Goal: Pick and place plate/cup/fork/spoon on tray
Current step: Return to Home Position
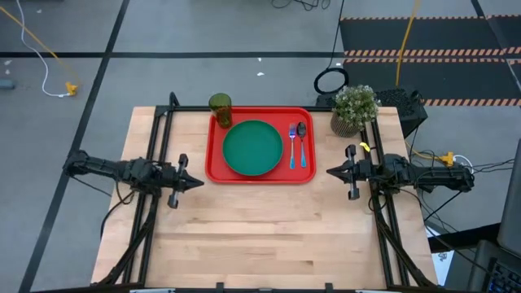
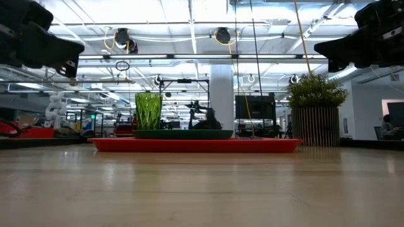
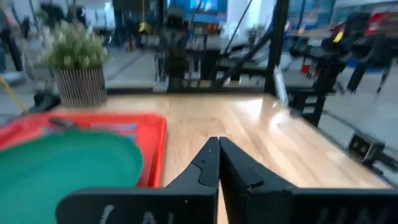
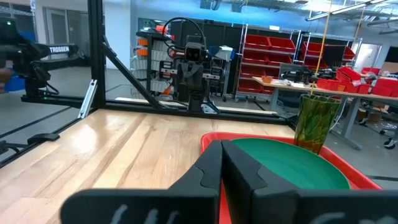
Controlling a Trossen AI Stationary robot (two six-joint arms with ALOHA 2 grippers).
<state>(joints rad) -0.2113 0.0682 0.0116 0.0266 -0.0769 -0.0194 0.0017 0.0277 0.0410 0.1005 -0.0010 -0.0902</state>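
The red tray (image 1: 218,167) lies at the table's far middle. The dark-green plate (image 1: 252,147) rests flat on it. The fork (image 1: 292,146) and the spoon (image 1: 302,142) lie side by side on the tray's right part. The olive-green cup (image 1: 220,109) stands upright at the tray's far left corner. My left gripper (image 1: 199,183) is shut and empty, left of the tray and above the table. My right gripper (image 1: 330,171) is shut and empty, right of the tray. The plate (image 3: 56,168) and the tray (image 3: 155,149) show in the left wrist view; the cup (image 4: 317,121) shows in the right wrist view.
A potted plant (image 1: 355,108) stands at the table's far right, beside the tray. Black frame rails run along the table's left (image 1: 155,163) and right (image 1: 381,203) sides. The near half of the wooden table (image 1: 260,236) is bare wood.
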